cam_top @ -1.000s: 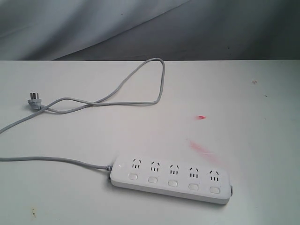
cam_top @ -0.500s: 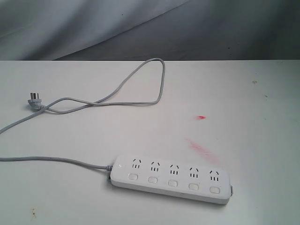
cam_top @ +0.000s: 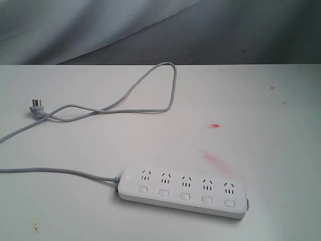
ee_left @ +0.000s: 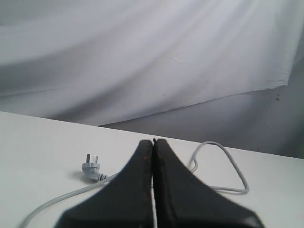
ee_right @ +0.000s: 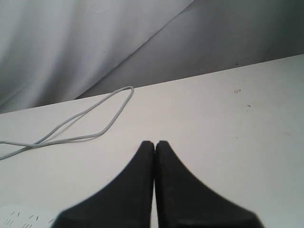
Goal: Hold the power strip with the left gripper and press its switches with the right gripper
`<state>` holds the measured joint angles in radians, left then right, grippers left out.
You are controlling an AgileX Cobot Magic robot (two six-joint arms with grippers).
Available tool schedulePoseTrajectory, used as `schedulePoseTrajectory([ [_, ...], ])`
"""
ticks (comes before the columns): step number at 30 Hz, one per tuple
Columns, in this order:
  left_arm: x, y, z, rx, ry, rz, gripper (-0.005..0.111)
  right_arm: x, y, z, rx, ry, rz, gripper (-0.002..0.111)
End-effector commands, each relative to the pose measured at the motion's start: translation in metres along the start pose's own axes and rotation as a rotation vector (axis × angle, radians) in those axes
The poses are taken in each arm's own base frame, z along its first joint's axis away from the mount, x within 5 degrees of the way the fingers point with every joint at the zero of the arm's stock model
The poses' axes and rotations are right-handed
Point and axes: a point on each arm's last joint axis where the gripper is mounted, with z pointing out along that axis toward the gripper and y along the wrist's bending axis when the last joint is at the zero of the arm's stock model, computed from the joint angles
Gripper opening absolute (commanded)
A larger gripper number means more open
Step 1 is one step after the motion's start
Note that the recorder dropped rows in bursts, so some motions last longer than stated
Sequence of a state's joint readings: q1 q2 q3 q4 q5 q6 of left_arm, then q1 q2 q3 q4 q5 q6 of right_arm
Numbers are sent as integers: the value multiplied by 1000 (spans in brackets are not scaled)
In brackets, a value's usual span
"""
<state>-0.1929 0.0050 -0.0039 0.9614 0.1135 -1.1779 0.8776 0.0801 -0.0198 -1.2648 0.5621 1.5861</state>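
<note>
The white power strip [cam_top: 183, 191] lies flat near the front of the white table, its five sockets above a row of small white switches [cam_top: 184, 196]. Its grey cord [cam_top: 125, 98] loops toward the back and ends in a plug [cam_top: 36, 106]. Neither arm shows in the exterior view. In the left wrist view my left gripper [ee_left: 153, 142] is shut with nothing in it, above the table with the plug [ee_left: 91, 167] and cord [ee_left: 228, 161] beyond it. My right gripper [ee_right: 155, 143] is shut and empty too; a corner of the power strip [ee_right: 23, 217] shows beside it.
Red smears [cam_top: 215, 159] mark the table [cam_top: 281, 150] behind the strip, with a smaller red spot [cam_top: 215, 125] further back. A grey-white cloth backdrop [cam_top: 100, 25] hangs behind the table's far edge.
</note>
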Motion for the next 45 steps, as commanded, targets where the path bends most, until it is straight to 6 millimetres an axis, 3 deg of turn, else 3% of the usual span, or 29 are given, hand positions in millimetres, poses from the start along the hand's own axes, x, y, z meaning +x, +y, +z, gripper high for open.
schedulePoseTrajectory([
  [1, 1, 0, 0, 4, -4, -4, 0, 0, 0, 0, -1, -11, -11, 0],
  [8, 10, 5, -1, -54, 98, 8, 0, 0, 0, 0, -1, -11, -11, 0],
  [13, 17, -3, -2, 51, 176, 181, 0, 0, 0, 0, -1, -11, -11, 0],
  [18, 13, -7, -1, 99, 121, 262, 0, 0, 0, 0, -1, -11, -11, 0],
  [27, 11, -5, -1, 68, 106, 157, 0, 0, 0, 0, 0, -11, -9, 0],
  [45, 11, -6, -1, 74, 100, 206, 0, 0, 0, 0, 0, -11, -9, 0],
])
